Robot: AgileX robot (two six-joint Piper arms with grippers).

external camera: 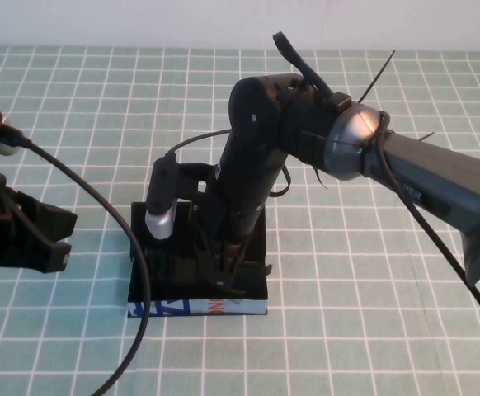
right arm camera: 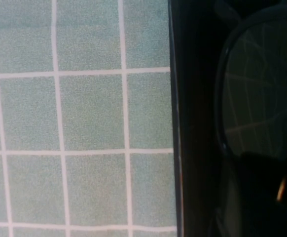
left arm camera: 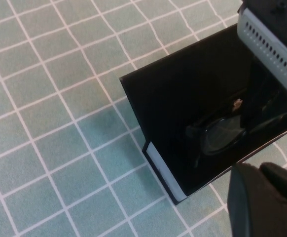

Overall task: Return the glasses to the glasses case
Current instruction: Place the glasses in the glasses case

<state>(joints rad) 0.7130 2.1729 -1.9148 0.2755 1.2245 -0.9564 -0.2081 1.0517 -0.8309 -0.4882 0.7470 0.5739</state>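
High view: right hand (external camera: 228, 276) lowered glasses (left arm camera: 222, 136) into the open glasses case (external camera: 141, 285), grip unclear; left hand (external camera: 46, 239) hovered open, empty, left.

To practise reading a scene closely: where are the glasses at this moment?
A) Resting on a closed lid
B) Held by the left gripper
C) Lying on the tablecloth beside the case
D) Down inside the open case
D: the left wrist view shows the glasses inside the open glasses case, with the right gripper reaching into it; the left gripper is off to the left.
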